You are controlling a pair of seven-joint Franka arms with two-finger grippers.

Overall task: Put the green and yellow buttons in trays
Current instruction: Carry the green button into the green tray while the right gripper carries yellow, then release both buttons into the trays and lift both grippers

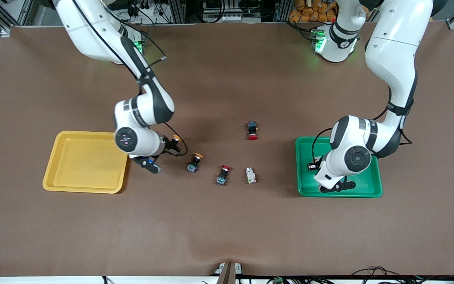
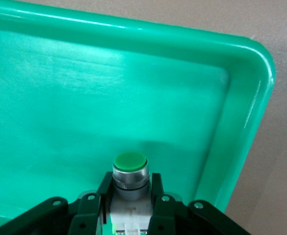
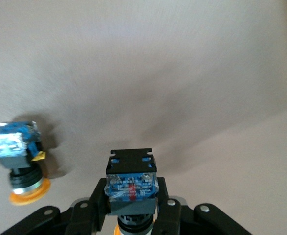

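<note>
My left gripper (image 1: 313, 166) is low over the green tray (image 1: 369, 186), shut on a white button with a silver end and green cap (image 2: 130, 170). The left wrist view shows the gripper (image 2: 130, 196) and the tray floor (image 2: 109, 98) beneath it. My right gripper (image 1: 172, 147) is over the table just beside the yellow tray (image 1: 85, 165), shut on a black-and-blue button with an orange-yellow cap (image 1: 176, 139). The right wrist view shows the gripper (image 3: 131, 200) and that button (image 3: 131, 182). A second black-and-blue yellow-capped button (image 1: 194, 162) lies on the table, also in the right wrist view (image 3: 18, 156). A second white button (image 1: 250, 176) lies mid-table.
Two black-bodied red-capped switches lie on the table: one (image 1: 223, 174) between the loose yellow-capped button and the white button, one (image 1: 252, 130) farther from the front camera. The yellow tray holds nothing. Brown mat covers the table.
</note>
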